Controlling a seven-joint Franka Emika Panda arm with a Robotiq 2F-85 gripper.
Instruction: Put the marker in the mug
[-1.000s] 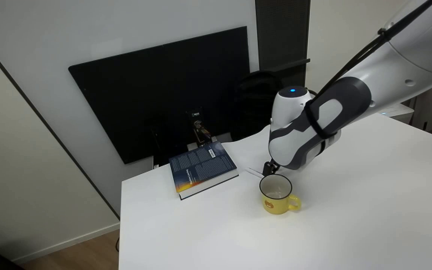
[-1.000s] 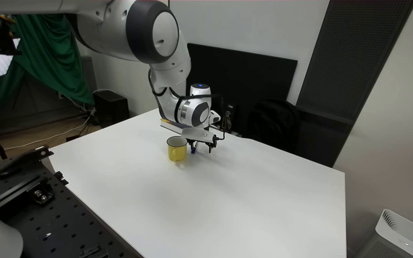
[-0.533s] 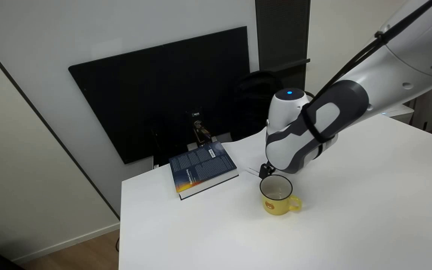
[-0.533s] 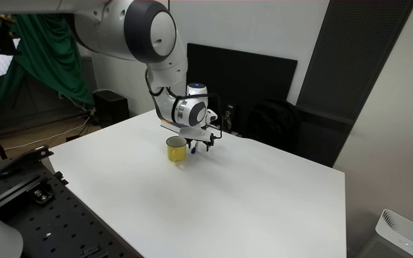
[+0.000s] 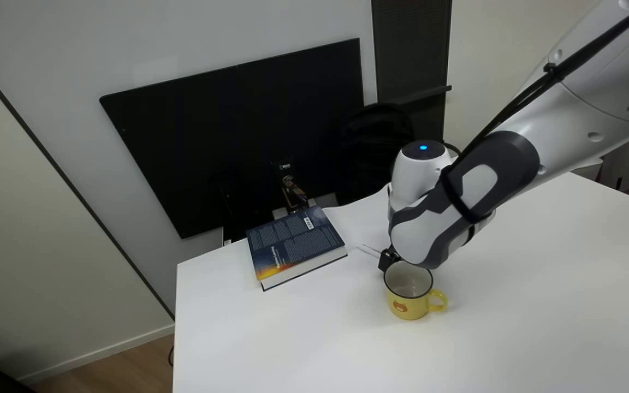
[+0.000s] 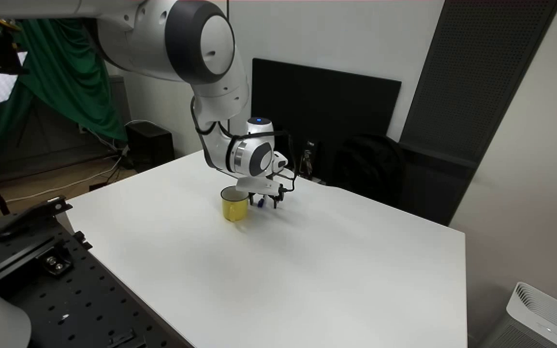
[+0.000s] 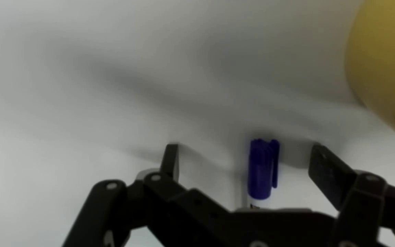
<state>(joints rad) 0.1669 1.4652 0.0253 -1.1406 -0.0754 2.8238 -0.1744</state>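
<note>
The yellow mug (image 5: 410, 307) stands upright on the white table, its pale inside facing up. It also shows in an exterior view (image 6: 234, 209) and at the upper right of the wrist view (image 7: 386, 65). The marker, with a blue cap (image 7: 260, 168) and white body, lies on the table. Its white end (image 5: 369, 250) points toward the book. My gripper (image 7: 244, 154) is open, low over the table, with one finger on each side of the cap and neither touching it. One finger is right beside the mug in an exterior view (image 6: 263, 202). The marker's middle is hidden under the gripper.
A thick blue book (image 5: 296, 244) lies near the table's back edge, left of the marker in an exterior view. A black panel (image 5: 238, 136) stands behind the table (image 5: 292, 344). A black perforated plate (image 6: 75, 295) is at the robot's base.
My arm has moved lower and toward the mug. The mug has shifted slightly away from the book. The marker has stayed in place, and the fingers remain open.
</note>
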